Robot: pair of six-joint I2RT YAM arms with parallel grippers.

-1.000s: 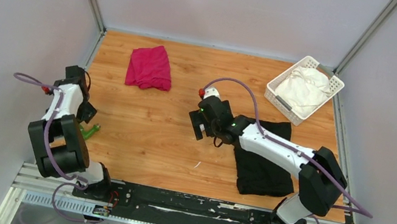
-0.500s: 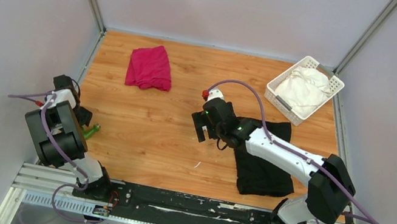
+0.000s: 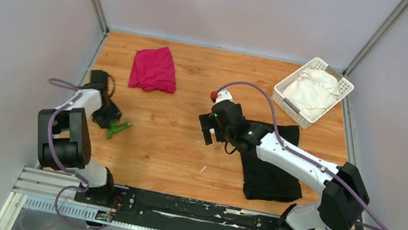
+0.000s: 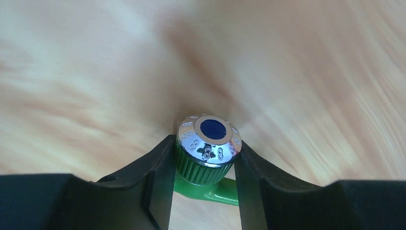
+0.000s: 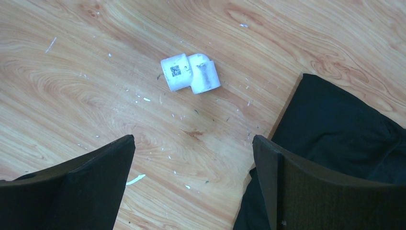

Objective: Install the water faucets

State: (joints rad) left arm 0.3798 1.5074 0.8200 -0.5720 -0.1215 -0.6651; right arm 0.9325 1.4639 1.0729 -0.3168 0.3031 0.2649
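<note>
At the left edge of the black cloth point(image 3: 269, 164) the right gripper point(image 5: 194, 143) hung with jaws wide. Well left of the cloth, the left gripper point(image 4: 203, 165) pinched the green tap point(image 4: 207, 141) by its knob. The white fitting point(image 5: 190, 72) lay near the cloth's left edge.

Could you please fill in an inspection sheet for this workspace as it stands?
Surface: wooden table, scattered white flecks.
Job's things: green tap held by its knob; white pipe fitting lying loose on the wood.
Clutter: red cloth at the back; black cloth under the right arm; white basket holding a white cloth.
Grippers: left gripper shut on the green tap; right gripper open above the white pipe fitting.
Cables: purple cables loop along both arms.
Surroundings: grey walls on three sides.
</note>
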